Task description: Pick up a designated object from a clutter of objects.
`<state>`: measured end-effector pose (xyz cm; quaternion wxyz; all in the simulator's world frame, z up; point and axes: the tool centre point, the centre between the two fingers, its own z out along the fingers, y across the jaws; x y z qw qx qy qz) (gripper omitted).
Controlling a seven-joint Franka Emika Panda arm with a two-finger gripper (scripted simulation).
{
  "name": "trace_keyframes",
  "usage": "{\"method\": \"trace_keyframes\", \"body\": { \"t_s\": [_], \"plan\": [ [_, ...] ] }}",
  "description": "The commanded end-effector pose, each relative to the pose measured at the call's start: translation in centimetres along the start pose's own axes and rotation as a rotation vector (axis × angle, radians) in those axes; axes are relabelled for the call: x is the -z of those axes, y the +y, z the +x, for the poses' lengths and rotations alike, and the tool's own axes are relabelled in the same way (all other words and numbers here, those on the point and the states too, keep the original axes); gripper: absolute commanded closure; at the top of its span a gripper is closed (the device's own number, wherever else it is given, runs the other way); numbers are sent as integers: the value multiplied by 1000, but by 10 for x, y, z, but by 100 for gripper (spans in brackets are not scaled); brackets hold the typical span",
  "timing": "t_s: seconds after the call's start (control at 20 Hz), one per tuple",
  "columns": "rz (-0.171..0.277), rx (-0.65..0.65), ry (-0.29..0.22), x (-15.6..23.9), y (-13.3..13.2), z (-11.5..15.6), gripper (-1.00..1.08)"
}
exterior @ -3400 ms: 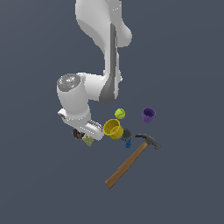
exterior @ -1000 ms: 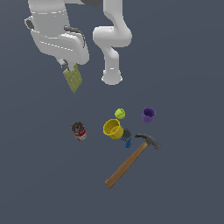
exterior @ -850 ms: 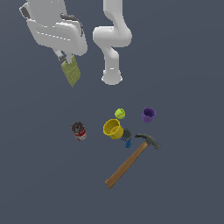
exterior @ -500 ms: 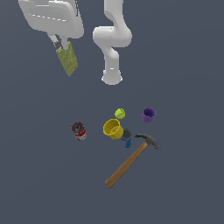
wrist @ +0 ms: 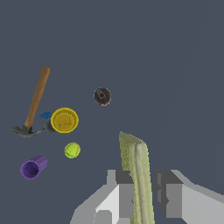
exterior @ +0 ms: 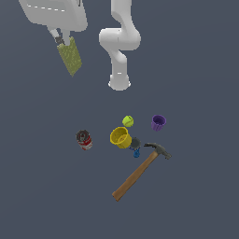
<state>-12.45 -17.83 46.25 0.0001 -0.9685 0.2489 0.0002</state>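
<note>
Pad (exterior: 70,56) hanging high above the surface, clamped edge-on between the fingers of the gripper (wrist: 142,194), far below lie can (exterior: 84,139), yellow cup (exterior: 120,137), ball (exterior: 128,121), purple cup (exterior: 158,123), hammer (exterior: 138,171), blue piece (exterior: 136,144) beside the yellow cup

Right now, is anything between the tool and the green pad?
Nothing visible. The tool is shut on the pad, which hangs from it high above the can, yellow cup and hammer lying on the surface below.
</note>
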Motion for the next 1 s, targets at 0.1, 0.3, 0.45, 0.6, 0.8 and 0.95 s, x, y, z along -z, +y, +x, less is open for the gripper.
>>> {"method": "trace_keyframes", "body": {
  "t_s": [0.1, 0.3, 0.45, 0.6, 0.8, 0.95],
  "plan": [
    [0, 0, 1, 3, -1, 1, 108],
    [0, 0, 1, 11, -4, 6, 108],
    [0, 1, 0, 20, -8, 11, 108],
    [0, 1, 0, 28, -11, 16, 108],
    [0, 1, 0, 34, -14, 19, 108],
    [0, 1, 0, 35, -14, 20, 108]
  ]
}}
